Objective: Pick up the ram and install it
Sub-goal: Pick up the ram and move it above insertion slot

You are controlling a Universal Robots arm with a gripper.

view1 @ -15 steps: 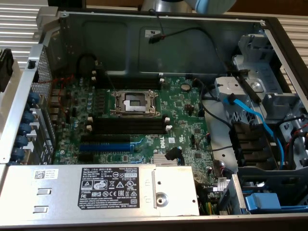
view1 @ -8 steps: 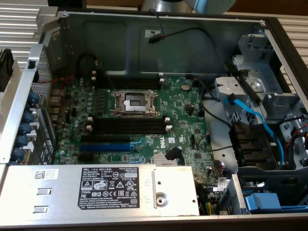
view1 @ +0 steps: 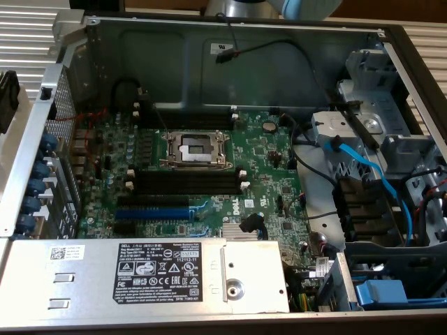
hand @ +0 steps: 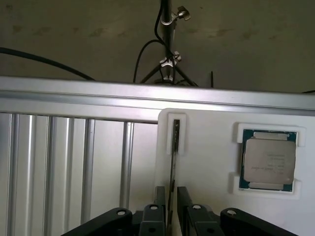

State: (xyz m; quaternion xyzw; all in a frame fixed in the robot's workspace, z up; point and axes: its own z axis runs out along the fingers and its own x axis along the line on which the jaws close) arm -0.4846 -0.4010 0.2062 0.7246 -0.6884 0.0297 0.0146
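While I watch through the wrist view, the gripper (hand: 171, 191) has its two fingers (hand: 160, 194) standing apart, one on each side of the ram (hand: 173, 160), with a thin gap either way, so I read them as part open and gripping nothing; the ram stands on edge in a slot of a white holder plate (hand: 206, 196), showing me a thin dark strip; a processor chip (hand: 269, 160) sits in its own recess of that plate, well apart from the ram; in the exterior view the open computer case (view1: 209, 35) shows the green motherboard (view1: 269, 157); its black memory slots (view1: 187, 183) lie between the processor socket (view1: 195, 149) and the blue expansion slot (view1: 152, 211).
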